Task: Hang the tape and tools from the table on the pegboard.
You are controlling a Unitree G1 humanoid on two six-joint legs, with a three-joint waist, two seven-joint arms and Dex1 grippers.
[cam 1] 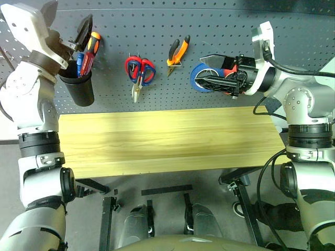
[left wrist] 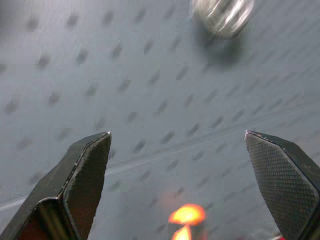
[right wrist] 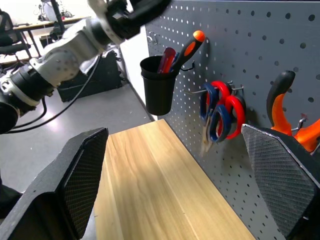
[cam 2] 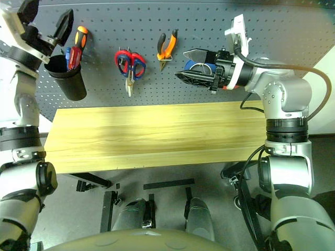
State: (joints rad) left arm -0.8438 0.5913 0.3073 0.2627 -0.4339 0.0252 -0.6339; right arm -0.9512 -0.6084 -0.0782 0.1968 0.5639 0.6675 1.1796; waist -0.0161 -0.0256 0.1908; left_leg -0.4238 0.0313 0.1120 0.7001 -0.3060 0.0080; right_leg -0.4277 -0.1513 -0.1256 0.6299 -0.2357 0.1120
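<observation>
A bare light wooden desk (cam 1: 167, 138) lay nearest, with the dark grey pegboard (cam 1: 220, 21) rising behind it. On the board, from left to right, hung a black cup (cam 1: 77, 86) holding the orange-and-black screwdriver (cam 1: 92, 47), the scissors (cam 1: 139, 70), the orange pliers (cam 1: 178, 52) and the blue tape (cam 1: 201, 77). The left gripper (cam 2: 44, 21) hovered above the cup, jaws spread and empty. The right gripper (cam 1: 212, 70) was just beside the tape, jaws spread wide, gripping nothing.

Grey floor (right wrist: 90, 117), distant desks (right wrist: 30, 27)
</observation>
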